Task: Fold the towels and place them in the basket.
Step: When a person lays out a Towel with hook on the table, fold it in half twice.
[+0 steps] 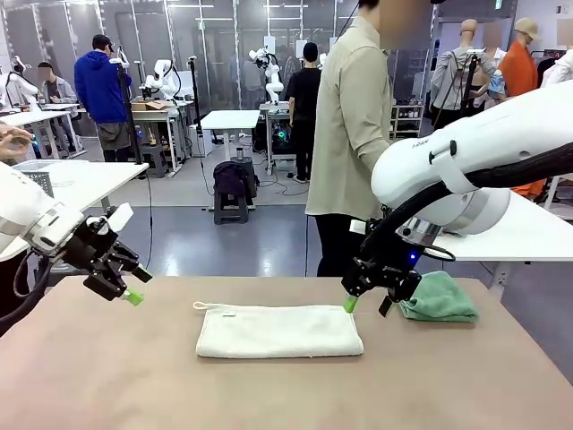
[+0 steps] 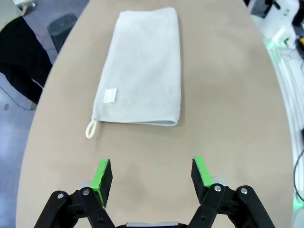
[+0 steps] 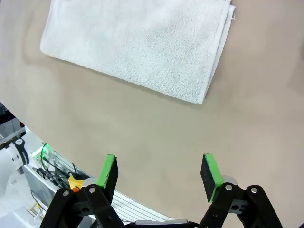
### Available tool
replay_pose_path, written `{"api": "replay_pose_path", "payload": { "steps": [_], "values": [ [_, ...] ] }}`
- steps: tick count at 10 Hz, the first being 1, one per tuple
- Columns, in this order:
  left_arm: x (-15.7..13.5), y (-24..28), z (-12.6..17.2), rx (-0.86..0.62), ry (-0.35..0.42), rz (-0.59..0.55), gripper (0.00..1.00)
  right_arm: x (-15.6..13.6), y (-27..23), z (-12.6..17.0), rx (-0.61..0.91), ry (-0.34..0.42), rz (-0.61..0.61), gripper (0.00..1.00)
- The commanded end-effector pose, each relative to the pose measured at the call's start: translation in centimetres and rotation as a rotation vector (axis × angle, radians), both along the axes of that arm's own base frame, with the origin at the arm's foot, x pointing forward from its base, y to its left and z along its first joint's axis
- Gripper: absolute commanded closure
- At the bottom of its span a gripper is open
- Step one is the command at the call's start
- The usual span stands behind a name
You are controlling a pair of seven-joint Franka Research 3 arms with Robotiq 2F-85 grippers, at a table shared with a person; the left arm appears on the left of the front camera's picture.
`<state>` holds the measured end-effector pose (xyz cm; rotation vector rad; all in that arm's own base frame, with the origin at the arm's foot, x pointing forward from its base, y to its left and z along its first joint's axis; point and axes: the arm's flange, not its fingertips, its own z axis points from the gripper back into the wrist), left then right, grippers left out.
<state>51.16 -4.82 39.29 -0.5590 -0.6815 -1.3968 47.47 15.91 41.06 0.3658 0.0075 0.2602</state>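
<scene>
Hovering both my grippers, left [image 1: 134,285] and right [image 1: 369,305], jaws spread, empty; the limp cream-white terry towel [image 1: 277,331] needs pinching at its corners.

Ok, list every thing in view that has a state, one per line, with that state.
cream-white towel: folded into a long strip, flat on the table, hanging loop free at one end, not held.
mint green towel: bunched in a heap by the right arm, unfolded.
left gripper: jaws open, empty, above the table.
right gripper: jaws open, empty, above the table.
</scene>
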Motion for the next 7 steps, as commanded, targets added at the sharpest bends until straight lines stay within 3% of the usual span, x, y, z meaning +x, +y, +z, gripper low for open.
{"api": "replay_pose_path", "payload": {
  "steps": [1, 5, 7],
  "values": [
    [-0.9, 1.1, -1.2, -0.14, -0.022, 0.001, 0.15, 0.0, 0.0, 0.0, 0.0, 0.0, 0.0, 0.12],
    [-1.0, -1.7, -1.8, -0.207, -0.002, 0.007, 0.15, 1.1, 0.1, -2.2, 0.003, -0.056, -0.161, 0.12],
    [-1.2, 0.7, -1.7, -0.171, -0.006, 0.028, 0.15, 1.5, 1.4, -3.4, -0.045, -0.094, -0.238, 0.12]
  ]
}}
